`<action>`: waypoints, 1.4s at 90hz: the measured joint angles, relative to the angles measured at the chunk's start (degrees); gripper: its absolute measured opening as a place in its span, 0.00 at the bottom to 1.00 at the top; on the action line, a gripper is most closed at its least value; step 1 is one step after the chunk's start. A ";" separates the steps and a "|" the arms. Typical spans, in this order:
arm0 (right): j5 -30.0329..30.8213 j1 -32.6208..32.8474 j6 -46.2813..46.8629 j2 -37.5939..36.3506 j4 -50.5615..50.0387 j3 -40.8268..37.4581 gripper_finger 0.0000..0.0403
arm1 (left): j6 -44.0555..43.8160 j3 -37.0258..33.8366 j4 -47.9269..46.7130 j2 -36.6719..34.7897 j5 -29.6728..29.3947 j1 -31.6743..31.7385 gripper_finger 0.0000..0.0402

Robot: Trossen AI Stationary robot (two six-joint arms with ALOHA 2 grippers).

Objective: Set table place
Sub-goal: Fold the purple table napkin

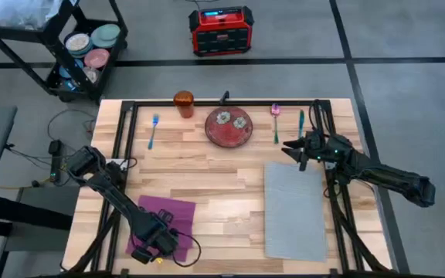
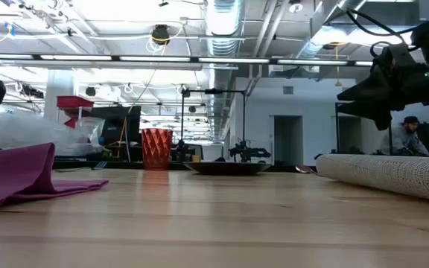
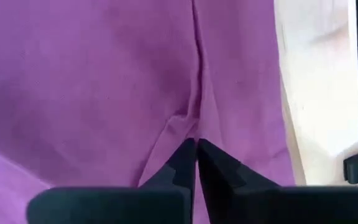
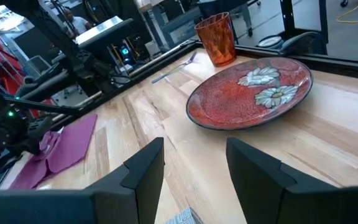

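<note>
My left gripper (image 3: 196, 163) is pinched shut on the napkin (image 1: 163, 218) at the table's (image 1: 207, 177) near left. I'd lift gently (cloth slips) toward the mat (image 1: 296, 207). The right gripper (image 1: 300, 152) hovers open near the plate (image 1: 228, 127).

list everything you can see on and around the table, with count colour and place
table: 1, light wood, black frame, centre
placemat: 1, grey, right near side
plate: 1, red with flowers, far middle
cup: 1, orange, far edge, left of plate
napkin: 1, purple, near left corner
fork: 1, blue, far left
utensils: 2, pink and teal, right of plate
cart: 1, black, beyond far left corner, holds dishes
box: 1, red and black, floor beyond table
person: 1, background, low view
left tool: shut on napkin
right tool: open, above placemat's far edge
</note>
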 joint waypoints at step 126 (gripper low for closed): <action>-1.51 0.05 0.51 -0.02 -0.17 0.04 0.46 | 3.44 -0.26 6.93 -0.04 -0.08 0.52 0.28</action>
